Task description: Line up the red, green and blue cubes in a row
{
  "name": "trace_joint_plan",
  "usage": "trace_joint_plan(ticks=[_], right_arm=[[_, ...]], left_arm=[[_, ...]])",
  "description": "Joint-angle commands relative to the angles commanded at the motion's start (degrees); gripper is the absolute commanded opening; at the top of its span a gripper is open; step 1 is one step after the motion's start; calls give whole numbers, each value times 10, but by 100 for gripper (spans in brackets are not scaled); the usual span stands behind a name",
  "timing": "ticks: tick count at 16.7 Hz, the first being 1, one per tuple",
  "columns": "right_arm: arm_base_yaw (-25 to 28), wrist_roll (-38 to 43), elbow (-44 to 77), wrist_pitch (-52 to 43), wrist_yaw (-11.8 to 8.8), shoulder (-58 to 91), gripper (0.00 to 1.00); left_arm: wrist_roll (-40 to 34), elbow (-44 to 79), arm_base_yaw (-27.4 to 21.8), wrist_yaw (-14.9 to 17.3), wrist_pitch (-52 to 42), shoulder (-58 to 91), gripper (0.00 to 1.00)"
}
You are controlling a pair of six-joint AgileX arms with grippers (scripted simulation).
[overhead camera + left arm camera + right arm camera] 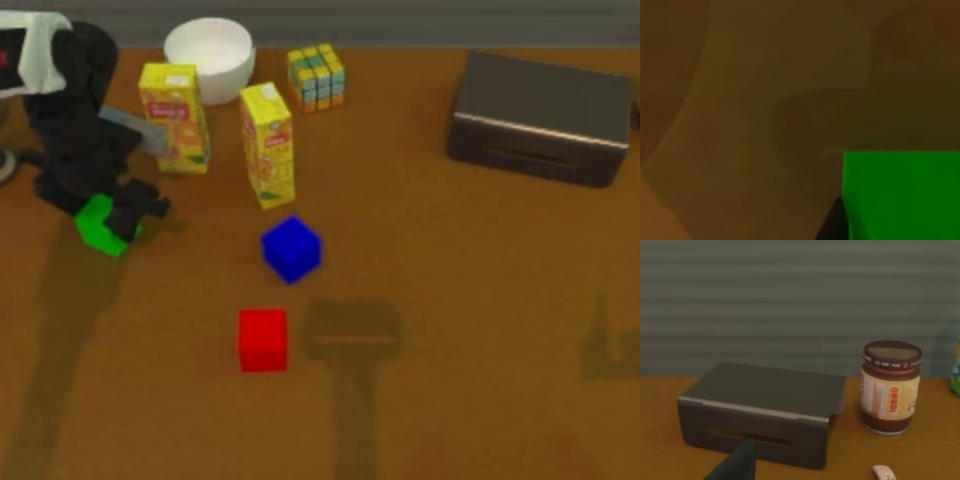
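At the table's left, left tool [118, 215] grips the green cube [100, 224].

Top view overhead; left wrist close on green cube [902, 195] (shared).

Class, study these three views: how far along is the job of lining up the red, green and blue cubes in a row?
Done: nothing is lined up; the red cube and blue cube sit near the table's middle, apart. In hand: the left gripper is at the green cube on the left side, fingers around it. Left: bringing green into a row with the other two. The right arm is out of the top view.
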Motion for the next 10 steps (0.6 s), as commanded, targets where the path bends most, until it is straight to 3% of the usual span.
trace_joint_plan(ticks=[10], right_arm=[[0, 0, 0, 0, 0, 0, 100]], left_arm=[[-2, 33, 1, 7, -48, -29, 0]])
